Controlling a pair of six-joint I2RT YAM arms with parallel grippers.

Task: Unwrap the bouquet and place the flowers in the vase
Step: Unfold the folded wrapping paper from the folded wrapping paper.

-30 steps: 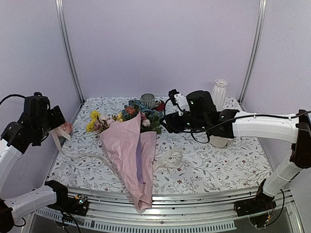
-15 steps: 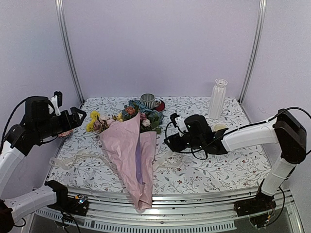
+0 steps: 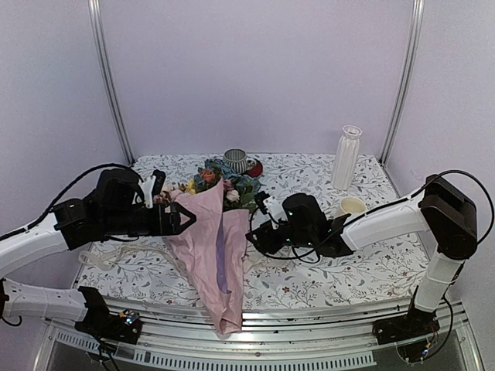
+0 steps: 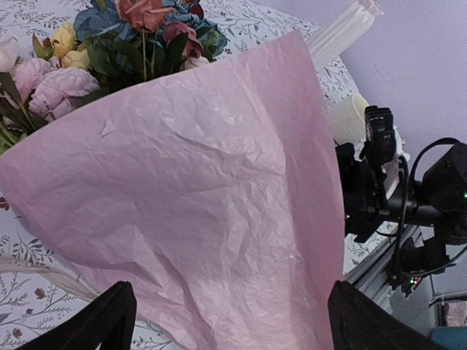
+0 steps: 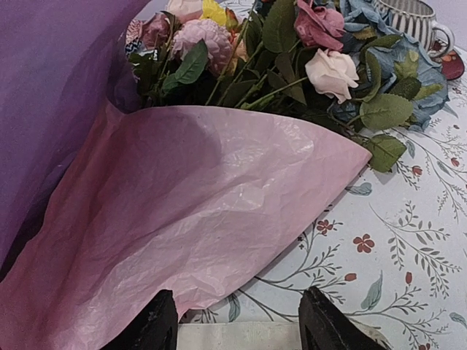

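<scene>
The bouquet [image 3: 207, 247] lies along the table in pink tissue paper, with the flowers [image 3: 224, 184] at its far end. My left gripper [image 3: 182, 219] is open at the paper's left edge; its wrist view shows the paper [image 4: 204, 211] filling the space ahead of its wide-apart fingers [image 4: 109, 321]. My right gripper [image 3: 255, 236] is open at the paper's right edge, low over the cloth. Between its fingers [image 5: 157, 324] lie the paper's corner [image 5: 182, 219] and a strip of beige ribbon [image 5: 241, 337]. The white ribbed vase [image 3: 347, 158] stands upright at the back right.
A cream mug [image 3: 351, 206] stands behind my right arm. A striped grey cup [image 3: 235, 160] on a red saucer sits behind the flowers. Loose ribbon [image 3: 108, 255] trails over the floral tablecloth left of the bouquet. Metal posts rise at the back corners.
My left arm swung in from the table's left edge down to the bouquet and its gripper opened wide. My right gripper moved left and lower, to the paper's right edge.
</scene>
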